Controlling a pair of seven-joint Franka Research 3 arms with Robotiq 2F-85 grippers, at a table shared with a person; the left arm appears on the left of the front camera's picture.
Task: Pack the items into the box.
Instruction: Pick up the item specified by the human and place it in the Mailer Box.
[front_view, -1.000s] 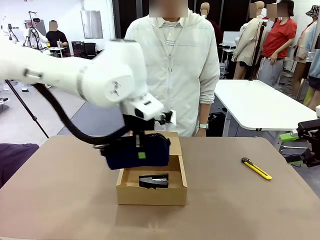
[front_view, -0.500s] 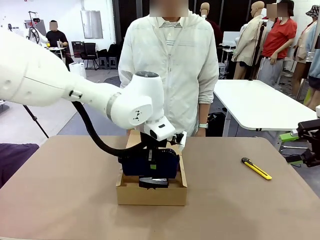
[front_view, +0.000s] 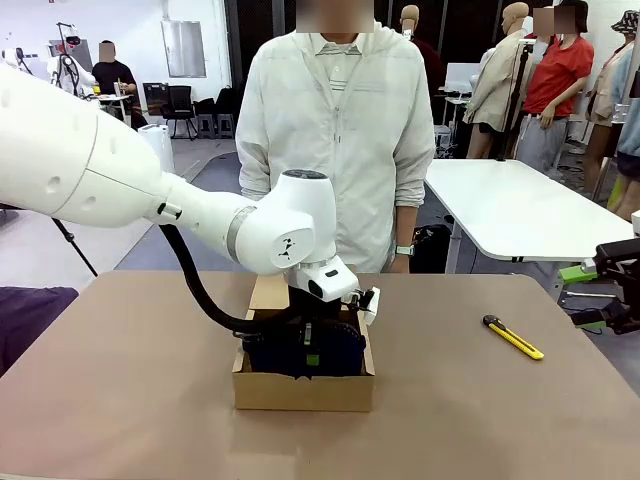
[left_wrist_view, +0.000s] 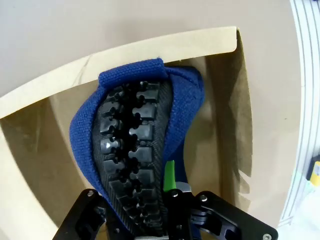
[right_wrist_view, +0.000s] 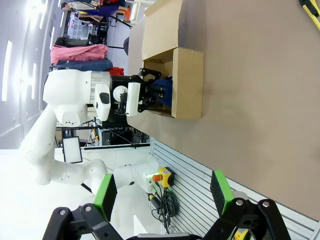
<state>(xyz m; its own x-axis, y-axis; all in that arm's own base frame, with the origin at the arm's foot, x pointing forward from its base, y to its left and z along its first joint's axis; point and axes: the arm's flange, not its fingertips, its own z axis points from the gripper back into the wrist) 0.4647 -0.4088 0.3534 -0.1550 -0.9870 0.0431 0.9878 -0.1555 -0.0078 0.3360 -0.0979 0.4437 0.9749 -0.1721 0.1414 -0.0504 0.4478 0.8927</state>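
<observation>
My left gripper (front_view: 312, 347) is shut on the navy blue pouch (front_view: 290, 352) and holds it down inside the brown cardboard box (front_view: 300, 392) at the table's middle. Seen from the left wrist, the pouch (left_wrist_view: 180, 115) bulges between the box walls (left_wrist_view: 125, 52), black zip teeth facing the camera, with the left gripper (left_wrist_view: 150, 205) clamped on its near end and one green pad (left_wrist_view: 169, 176) showing. The black stapler-like tool is hidden under the pouch. My right gripper (right_wrist_view: 162, 195) stands open with nothing in it, off the table's right side (front_view: 583, 295).
A yellow-and-black utility knife (front_view: 513, 337) lies on the table to the right of the box. The box's flap lid (front_view: 270, 292) stands open at the far side. A person in a light jacket (front_view: 340, 130) stands just behind the box.
My left arm has carried the pouch right and down into the box, covering the black tool that showed there before. The right arm has not moved.
</observation>
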